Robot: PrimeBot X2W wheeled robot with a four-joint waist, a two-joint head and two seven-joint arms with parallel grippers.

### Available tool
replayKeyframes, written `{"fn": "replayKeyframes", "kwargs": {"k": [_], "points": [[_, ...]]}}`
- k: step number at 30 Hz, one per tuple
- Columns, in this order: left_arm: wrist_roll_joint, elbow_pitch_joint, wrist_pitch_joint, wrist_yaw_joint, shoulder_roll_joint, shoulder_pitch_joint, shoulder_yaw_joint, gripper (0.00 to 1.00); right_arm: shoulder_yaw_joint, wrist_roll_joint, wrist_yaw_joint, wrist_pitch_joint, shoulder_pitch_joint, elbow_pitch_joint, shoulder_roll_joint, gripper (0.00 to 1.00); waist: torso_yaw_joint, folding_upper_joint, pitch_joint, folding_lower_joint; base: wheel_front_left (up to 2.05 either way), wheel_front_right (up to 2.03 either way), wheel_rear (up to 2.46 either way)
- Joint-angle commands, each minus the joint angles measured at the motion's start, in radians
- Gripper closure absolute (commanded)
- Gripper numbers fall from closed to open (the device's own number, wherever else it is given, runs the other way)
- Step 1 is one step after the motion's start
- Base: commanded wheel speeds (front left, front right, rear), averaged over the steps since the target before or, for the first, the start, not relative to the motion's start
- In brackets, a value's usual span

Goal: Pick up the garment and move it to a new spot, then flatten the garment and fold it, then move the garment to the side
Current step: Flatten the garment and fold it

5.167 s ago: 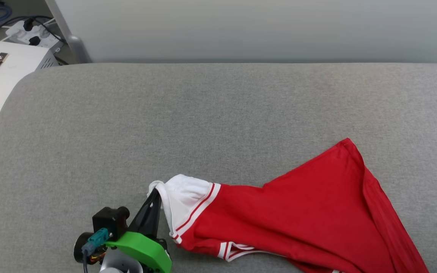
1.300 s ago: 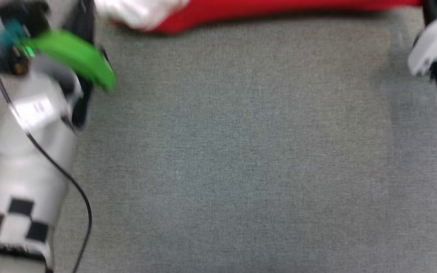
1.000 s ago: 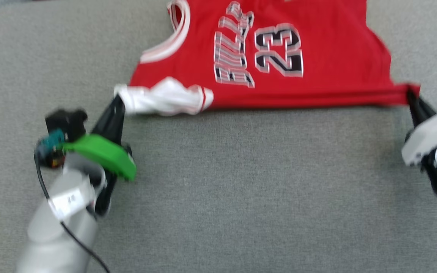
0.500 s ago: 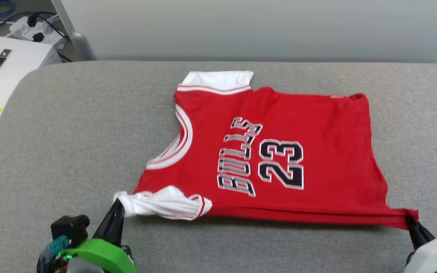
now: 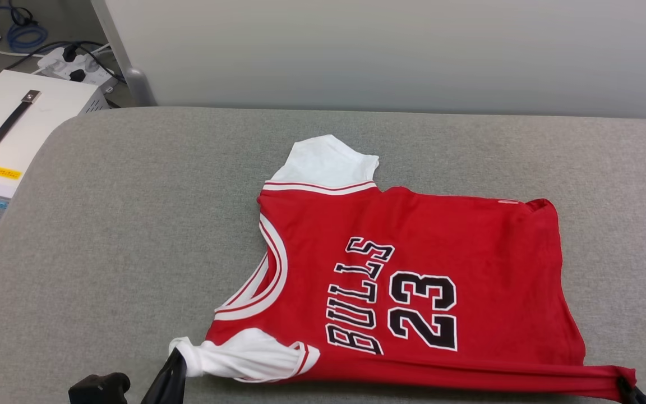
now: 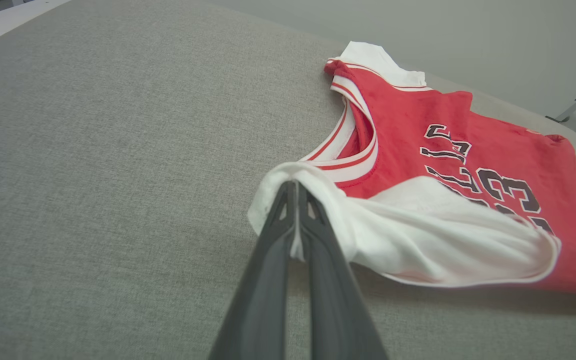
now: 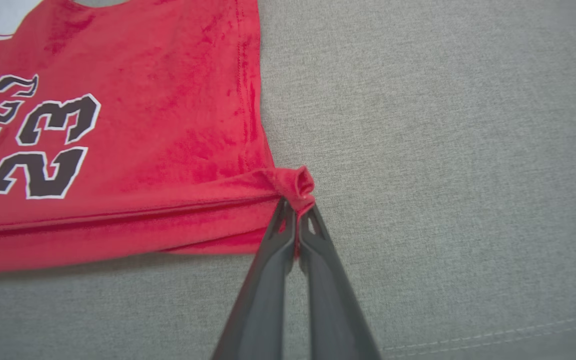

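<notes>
Pinching the bunched edge of the near white sleeve, the left gripper (image 6: 295, 189) is pressing its two dark fingers together on the cloth at the near left corner of the garment (image 5: 413, 264). Over on the right, the right gripper (image 7: 295, 207) is clamping just as tightly on the garment's near right corner, where the red hem is rolling into a small knot at the tips. Between the two pincers the near edge of the shirt is stretching in a taut, slightly folded line and casting a thin shadow. Beyond that edge the red body is lying flat, front side up, with the neck opening facing left and the hem facing right, so the black "BULLS" lettering and the "23" are reading sideways. The far white sleeve is lying smooth, pointing toward the far side. Most of the shirt is resting on a wide grey fabric cushion (image 5: 132, 235), right of centre and toward the near edge. Off the cushion's far left corner a white box (image 5: 20, 134) with a dark handle is sitting, with a power strip (image 5: 73, 59) and cables (image 5: 23, 35) lying just beyond it. A pale wall panel (image 5: 390, 50) is running along the far side.
</notes>
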Motion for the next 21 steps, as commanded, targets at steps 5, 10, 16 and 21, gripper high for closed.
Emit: {"fn": "replayKeyframes", "kwargs": {"k": [5, 10, 16, 21], "points": [[0.013, -0.005, 0.023, -0.011, 0.022, -0.071, -0.012, 1.00, 0.003, -0.037, -0.009, 0.009, -0.057, -0.008, -0.010, 1.00, -0.005, 0.0000, 0.043, 0.0001, 0.00, 0.00, 0.00], [0.029, 0.047, 0.031, -0.054, 0.013, -0.206, -0.041, 1.00, 0.040, -0.051, -0.009, 0.009, -0.159, 0.030, -0.039, 1.00, -0.006, 0.0000, 0.099, 0.0001, 0.00, 0.00, 0.00], [0.035, 0.157, 0.025, -0.103, -0.010, -0.347, -0.066, 1.00, 0.086, -0.054, -0.009, -0.013, -0.273, 0.109, -0.083, 1.00, -0.009, 0.0000, 0.161, 0.0001, 0.00, 0.00, 0.00], [0.021, 0.259, 0.013, -0.138, -0.045, -0.416, -0.084, 1.00, 0.137, -0.045, -0.009, -0.052, -0.335, 0.203, -0.103, 1.00, -0.010, 0.0000, 0.204, 0.0001, 0.00, 0.00, 0.00]]}}
